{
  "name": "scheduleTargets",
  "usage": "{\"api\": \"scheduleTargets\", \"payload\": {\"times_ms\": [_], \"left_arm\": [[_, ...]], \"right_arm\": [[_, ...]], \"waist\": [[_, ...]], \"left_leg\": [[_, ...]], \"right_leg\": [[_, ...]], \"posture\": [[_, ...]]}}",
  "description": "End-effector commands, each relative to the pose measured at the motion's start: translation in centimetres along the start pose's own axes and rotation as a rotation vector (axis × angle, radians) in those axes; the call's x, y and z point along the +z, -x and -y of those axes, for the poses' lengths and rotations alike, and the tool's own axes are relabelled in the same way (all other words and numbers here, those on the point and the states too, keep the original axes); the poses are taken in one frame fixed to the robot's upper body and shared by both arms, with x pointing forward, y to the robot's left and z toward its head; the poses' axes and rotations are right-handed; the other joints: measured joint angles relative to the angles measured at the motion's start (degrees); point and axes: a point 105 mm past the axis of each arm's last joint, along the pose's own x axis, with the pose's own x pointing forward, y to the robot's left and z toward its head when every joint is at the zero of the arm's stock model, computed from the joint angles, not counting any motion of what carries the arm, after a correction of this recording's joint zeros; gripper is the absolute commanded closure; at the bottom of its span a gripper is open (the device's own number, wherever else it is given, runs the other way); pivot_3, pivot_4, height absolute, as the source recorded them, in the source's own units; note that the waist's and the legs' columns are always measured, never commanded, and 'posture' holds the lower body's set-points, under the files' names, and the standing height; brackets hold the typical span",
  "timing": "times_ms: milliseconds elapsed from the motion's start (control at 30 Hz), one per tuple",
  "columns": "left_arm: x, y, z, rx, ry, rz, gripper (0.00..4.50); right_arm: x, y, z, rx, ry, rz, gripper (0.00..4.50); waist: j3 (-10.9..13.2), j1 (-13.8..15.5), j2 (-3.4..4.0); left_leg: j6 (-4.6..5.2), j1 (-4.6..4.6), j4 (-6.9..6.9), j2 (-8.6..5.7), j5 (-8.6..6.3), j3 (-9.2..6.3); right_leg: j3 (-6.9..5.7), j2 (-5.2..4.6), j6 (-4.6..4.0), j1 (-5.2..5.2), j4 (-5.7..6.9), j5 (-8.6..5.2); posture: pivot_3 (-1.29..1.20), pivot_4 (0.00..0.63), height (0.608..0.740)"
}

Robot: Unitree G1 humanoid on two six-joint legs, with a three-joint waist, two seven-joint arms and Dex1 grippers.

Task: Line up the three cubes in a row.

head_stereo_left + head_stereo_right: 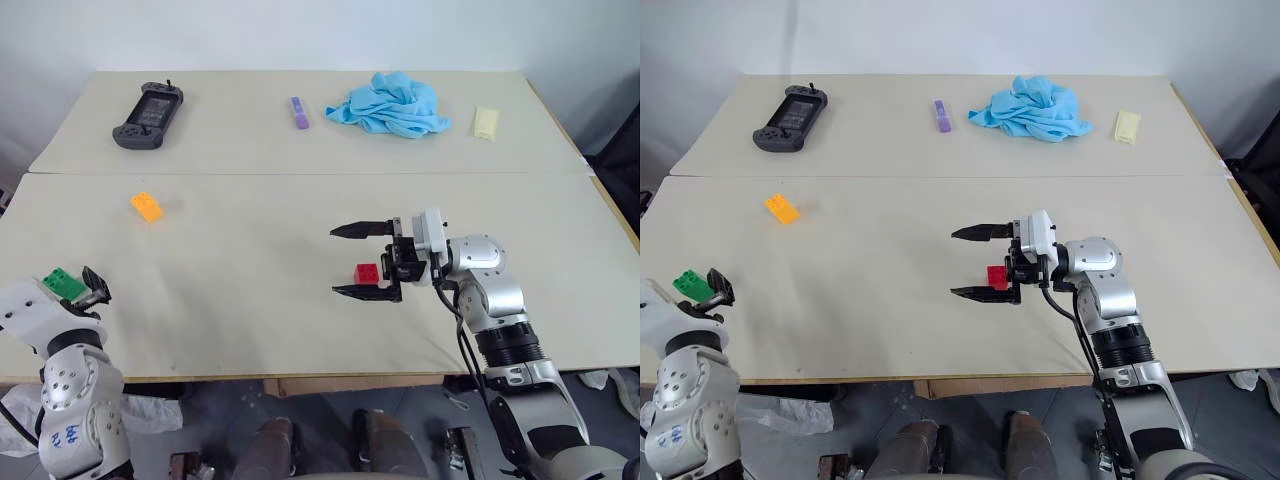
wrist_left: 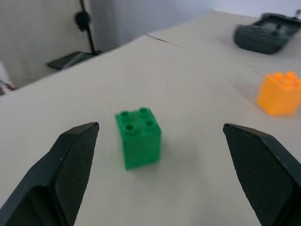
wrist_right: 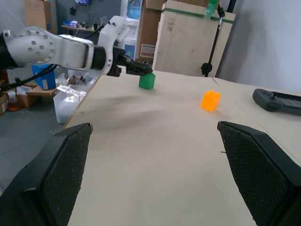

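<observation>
Cubes stand well apart — no row yet. Green cube sits upright at the lower left of the head view, on the table near its left edge, straight ahead of the left gripper and beyond its wide-spread fingers, which are not touching it. Orange cube lies above it, in the left middle of the frame. Red cube rests at centre, just beside the right gripper, whose fingers are also wide and empty. Judgement: the left arm is nearer the green cube — it needs to reach the cube before closing.
</observation>
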Motion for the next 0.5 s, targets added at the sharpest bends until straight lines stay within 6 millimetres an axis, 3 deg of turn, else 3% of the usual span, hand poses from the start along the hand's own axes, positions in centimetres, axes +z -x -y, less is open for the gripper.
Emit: {"api": "scheduleTargets", "payload": {"times_ms": [33,167,267,367,500], "left_arm": [[0.9,-0.4,-0.3,0.117,0.045,0.03,0.0],[-0.5,-1.9,-0.1,0.241,0.141,-0.031,0.0],[-0.4,-3.0,0.2,0.223,0.135,-0.021,0.0],[-0.7,-4.0,0.2,0.204,0.107,-0.032,0.56],[-0.9,-5.0,0.7,0.152,0.07,-0.05,1.74]], "right_arm": [[1.3,-0.4,0.1,0.01,0.043,0.028,0.03],[1.3,-0.4,0.1,-0.005,0.042,0.019,0.03],[1.4,-0.4,0.4,-0.03,0.057,0.013,0.03],[1.5,-0.5,0.5,-0.04,0.059,0.014,0.0],[1.6,-0.6,0.4,-0.046,0.059,0.02,0.0]], "waist": [[0.0,0.1,0.0],[0.0,0.8,-0.04],[0.0,0.8,-0.06],[0.0,0.7,-0.06],[0.0,0.7,-0.06]], "left_leg": [[0.0,0.0,0.0,0.0,0.0,0.0],[-0.04,-0.02,0.09,-0.02,0.05,-0.02],[-0.05,-0.02,0.08,-0.01,0.06,-0.02],[-0.06,-0.03,0.04,-0.01,0.06,-0.02],[-0.07,-0.04,0.05,-0.01,0.07,-0.02]], "right_leg": [[0.0,0.0,0.0,0.0,0.0,0.0],[-0.06,-0.02,0.01,0.02,0.01,0.01],[-0.07,0.0,0.02,0.01,0.02,0.01],[-0.08,0.01,0.02,-0.03,0.02,0.01],[-0.09,0.02,0.02,-0.03,0.03,0.01]], "posture": [[0.0,0.15,0.74],[0.0,0.15,0.74],[0.0,0.15,0.74],[0.0,0.15,0.74],[0.0,0.15,0.74]]}}
